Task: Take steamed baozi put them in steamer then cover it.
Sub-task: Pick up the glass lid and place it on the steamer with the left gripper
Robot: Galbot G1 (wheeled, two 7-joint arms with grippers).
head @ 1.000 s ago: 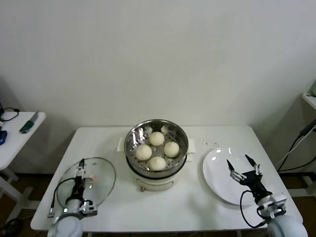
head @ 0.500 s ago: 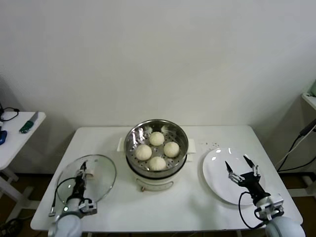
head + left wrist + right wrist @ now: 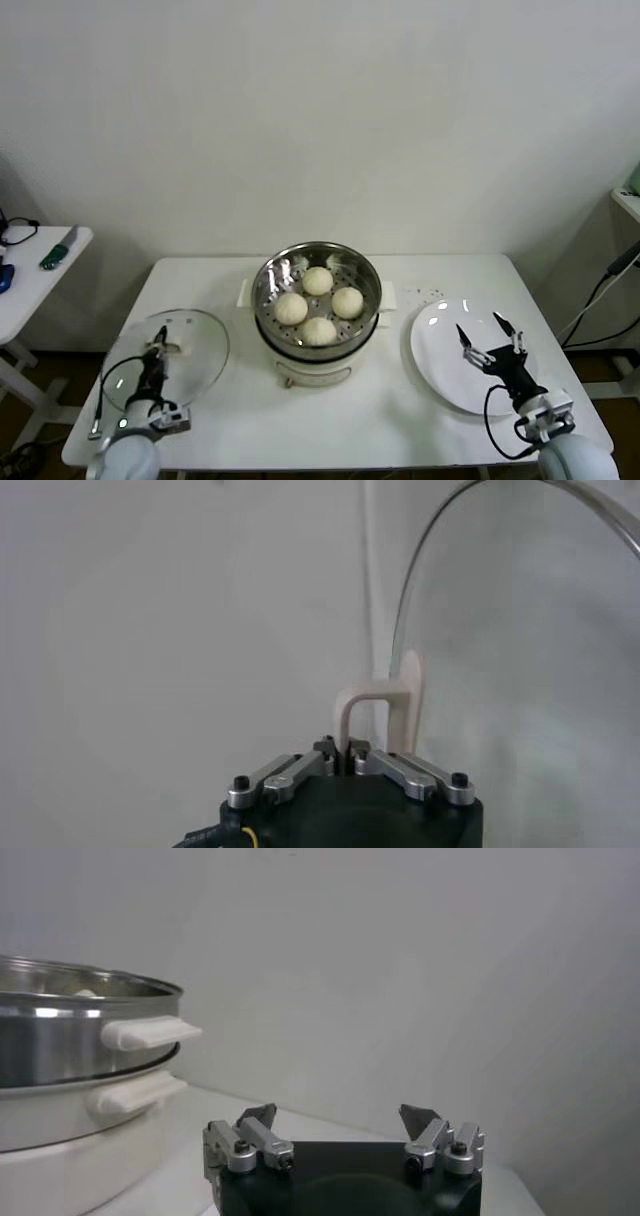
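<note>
Your left gripper, clamped on the round clear glass lid's cream handle, has just taken hold of it; four cream-white baozi already fill the shiny steel steamer, cover next, while your right gripper hangs spread over the flat white plate.

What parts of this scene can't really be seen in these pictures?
- Head view: the pot base is mostly hidden under the steel basket.
- Right wrist view: the buns are hidden behind the basket wall.
- Left wrist view: the glass lid is cut off by the picture edge.
- Head view: the specks near the plate are too small to identify.
</note>
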